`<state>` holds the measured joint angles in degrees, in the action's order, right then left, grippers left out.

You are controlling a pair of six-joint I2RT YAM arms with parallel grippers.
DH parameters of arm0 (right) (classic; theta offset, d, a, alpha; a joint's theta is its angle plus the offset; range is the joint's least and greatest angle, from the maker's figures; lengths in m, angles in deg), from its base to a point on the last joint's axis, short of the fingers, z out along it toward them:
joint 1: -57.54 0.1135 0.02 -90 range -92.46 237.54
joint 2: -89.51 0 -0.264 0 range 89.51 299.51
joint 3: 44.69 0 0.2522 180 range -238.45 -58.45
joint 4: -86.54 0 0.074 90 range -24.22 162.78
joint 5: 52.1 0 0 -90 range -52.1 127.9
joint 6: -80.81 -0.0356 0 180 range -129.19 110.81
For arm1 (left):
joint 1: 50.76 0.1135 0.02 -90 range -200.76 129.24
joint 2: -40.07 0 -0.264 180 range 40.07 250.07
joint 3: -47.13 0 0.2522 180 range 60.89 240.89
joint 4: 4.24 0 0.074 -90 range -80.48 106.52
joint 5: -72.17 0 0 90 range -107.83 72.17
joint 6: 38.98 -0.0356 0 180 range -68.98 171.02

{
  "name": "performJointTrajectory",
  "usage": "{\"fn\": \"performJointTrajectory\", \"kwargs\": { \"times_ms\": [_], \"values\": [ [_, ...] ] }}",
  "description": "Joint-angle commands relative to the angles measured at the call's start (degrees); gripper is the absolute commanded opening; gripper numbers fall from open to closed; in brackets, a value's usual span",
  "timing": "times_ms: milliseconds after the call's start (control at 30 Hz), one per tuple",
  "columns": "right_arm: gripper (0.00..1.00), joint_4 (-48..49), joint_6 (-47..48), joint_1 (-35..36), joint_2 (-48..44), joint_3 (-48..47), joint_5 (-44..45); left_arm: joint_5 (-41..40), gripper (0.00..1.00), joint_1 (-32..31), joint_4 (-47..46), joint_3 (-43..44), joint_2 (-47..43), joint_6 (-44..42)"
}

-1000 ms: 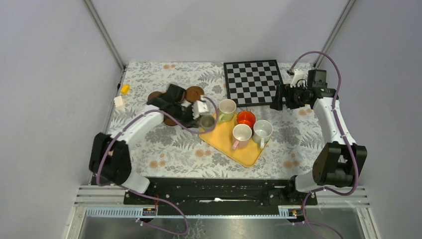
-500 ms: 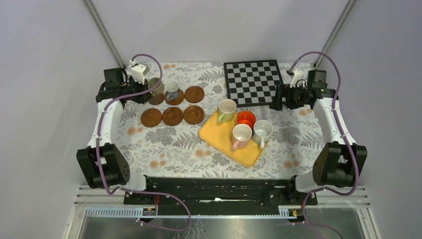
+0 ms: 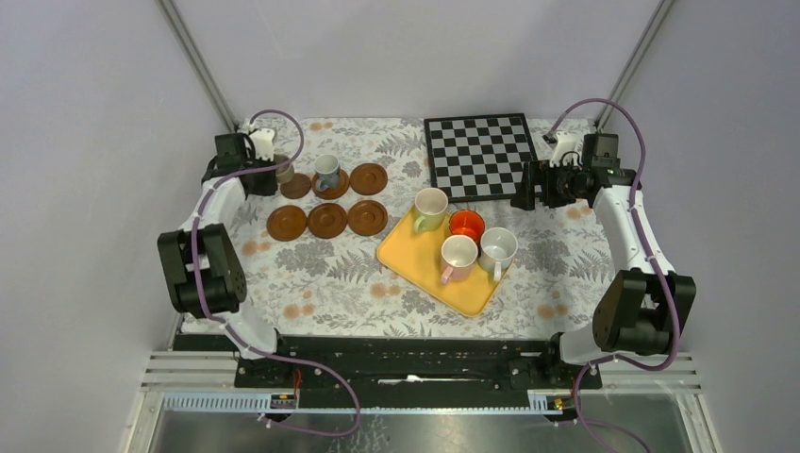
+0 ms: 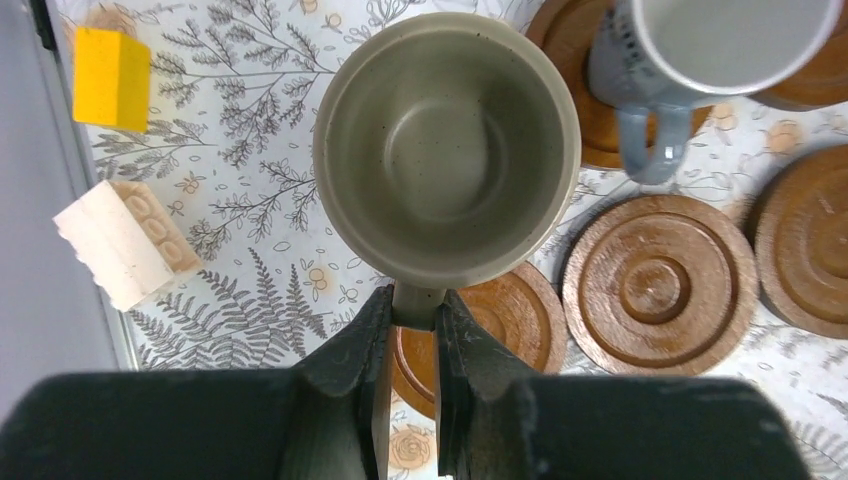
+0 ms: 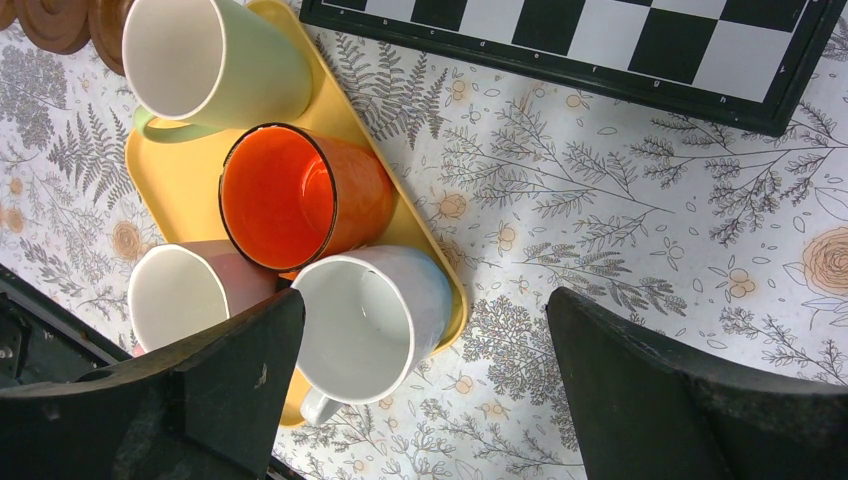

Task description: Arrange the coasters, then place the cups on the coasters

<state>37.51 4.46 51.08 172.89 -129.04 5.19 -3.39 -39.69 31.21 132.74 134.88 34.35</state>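
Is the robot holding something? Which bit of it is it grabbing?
Yes. The left gripper is pinching the grey-brown cup by its handle. The right gripper is open and holds nothing.

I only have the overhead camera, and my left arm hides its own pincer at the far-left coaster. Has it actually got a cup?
Observer: Yes. The left wrist camera shows the left pincer shut on the handle of the grey-brown cup.
Operator: Is the cup centred over that coaster?
Observer: It looks off-centre. The coaster peeks out on the side of the cup away from the handle. I cannot tell whether the cup is touching down.
Operator: Anything close by that I can't see?
Observer: A yellow block and a white block lie just beside the cup.
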Motion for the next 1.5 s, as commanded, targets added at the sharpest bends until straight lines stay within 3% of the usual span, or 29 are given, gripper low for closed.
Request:
{"fn": "performJointTrajectory", "kwargs": {
  "times_ms": [0,400,1267,1467],
  "values": [
    [0.98,0.87,-0.20,-0.22,-1.64,0.27,-1.92,-1.89,0.00,0.28,-7.11,1.53,3.18,0.92],
    [0.98,0.90,-0.10,-0.22,-0.65,0.19,-1.75,0.00,0.00,0.16,-10.47,3.37,11.73,0.90],
    [0.98,0.67,-0.03,-0.22,0.12,0.02,-1.49,-0.56,0.00,-1.16,-15.36,2.85,16.13,0.93],
    [0.98,0.72,-0.03,-0.22,0.19,-0.06,-1.62,-1.04,0.06,-1.23,-15.41,2.80,16.47,0.68]
  ]
}}
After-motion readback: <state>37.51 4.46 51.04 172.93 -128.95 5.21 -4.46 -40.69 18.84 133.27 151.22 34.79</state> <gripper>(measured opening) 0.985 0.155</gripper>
